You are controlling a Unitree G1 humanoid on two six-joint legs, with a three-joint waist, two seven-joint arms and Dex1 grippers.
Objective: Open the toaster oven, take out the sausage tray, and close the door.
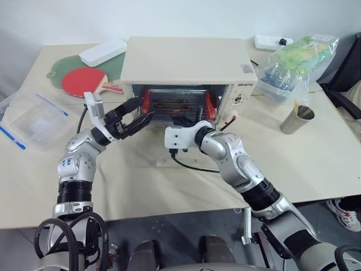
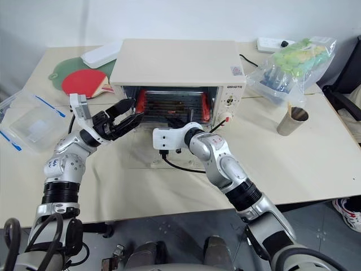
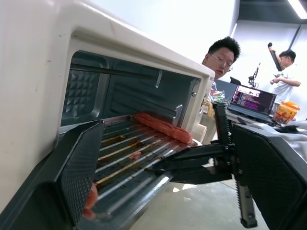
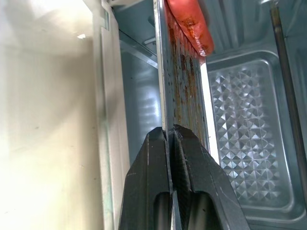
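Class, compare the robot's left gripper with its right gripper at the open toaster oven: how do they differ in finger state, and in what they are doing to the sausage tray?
The left gripper has its fingers spread wide; the right gripper is shut. The left gripper holds nothing, poised at the left end of the sausage tray; the right gripper is pinching the tray's front rim. Both have black fingers and point into the toaster oven.

A pale tabletop [image 1: 169,186] carries the toaster oven [image 1: 186,68] near its back middle, with its glass door [image 1: 169,155] folded down flat on the surface in front. To the left lie a clear plastic box [image 1: 31,121], a red paddle [image 1: 84,82], a green paddle [image 1: 67,63] and a white case [image 1: 102,52]. To the right sit a plastic bag [image 1: 296,62], a metal cup [image 1: 297,119] and a power strip [image 1: 272,41].
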